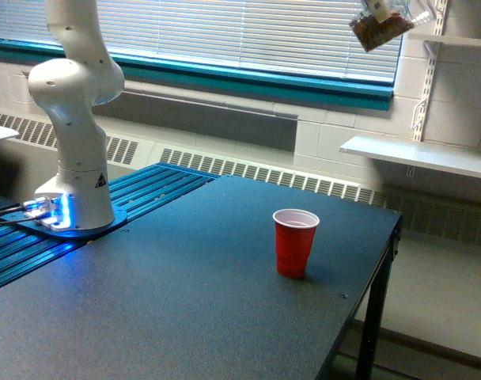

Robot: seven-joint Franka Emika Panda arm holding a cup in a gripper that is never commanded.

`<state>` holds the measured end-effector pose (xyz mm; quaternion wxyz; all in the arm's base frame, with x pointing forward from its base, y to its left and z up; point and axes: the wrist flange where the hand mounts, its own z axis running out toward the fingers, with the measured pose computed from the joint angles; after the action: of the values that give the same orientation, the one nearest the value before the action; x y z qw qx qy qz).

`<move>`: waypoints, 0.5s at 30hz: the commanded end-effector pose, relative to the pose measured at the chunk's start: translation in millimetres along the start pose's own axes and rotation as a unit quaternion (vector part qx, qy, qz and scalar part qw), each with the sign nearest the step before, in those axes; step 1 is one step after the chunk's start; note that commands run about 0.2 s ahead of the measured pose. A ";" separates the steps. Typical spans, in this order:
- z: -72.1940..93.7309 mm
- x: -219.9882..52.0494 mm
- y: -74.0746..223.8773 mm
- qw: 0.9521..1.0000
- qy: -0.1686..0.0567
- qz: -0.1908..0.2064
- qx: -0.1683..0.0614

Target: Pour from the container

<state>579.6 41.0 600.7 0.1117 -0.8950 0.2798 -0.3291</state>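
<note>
Look to the top of the exterior view, toward its right: your clear plastic tumbler [380, 29] hangs high in the air, tilted well over, with brown granular bits packed inside and showing through its wall. It sits in front of the white window blinds [248, 36] and just beside the white shelf bracket [430, 63] on the wall. Only a sliver of the gripper [376, 6] shows at the frame's upper edge, touching the tumbler's top; you cannot tell from this how its fingers stand, though the tumbler has nothing else under it.

Down on the dark tabletop [185, 293] you have the red plastic cup [295, 242] standing upright with its mouth open, its white inside showing. It stands toward the table's right edge in this view, well below the tumbler and somewhat to the exterior view's left of it. The two are well apart; nothing is falling between them.

At the exterior view's left your arm's white base [76, 158] rises from a round foot [70, 223] on a blue ribbed plate [145, 194], with a blue glow and cables at its foot. The arm's upper links leave the frame at the top. A white shelf [418, 154] juts from the block wall at the right, past the table.
</note>
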 end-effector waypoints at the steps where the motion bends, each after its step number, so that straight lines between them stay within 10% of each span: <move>1: 0.5 0.9 2.3 1.000 0.001 -0.001 -0.003; 15: 11.1 -13.0 28.1 1.000 0.002 0.000 -0.012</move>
<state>572.8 37.7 576.7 0.1027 -0.8990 0.2828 -0.3184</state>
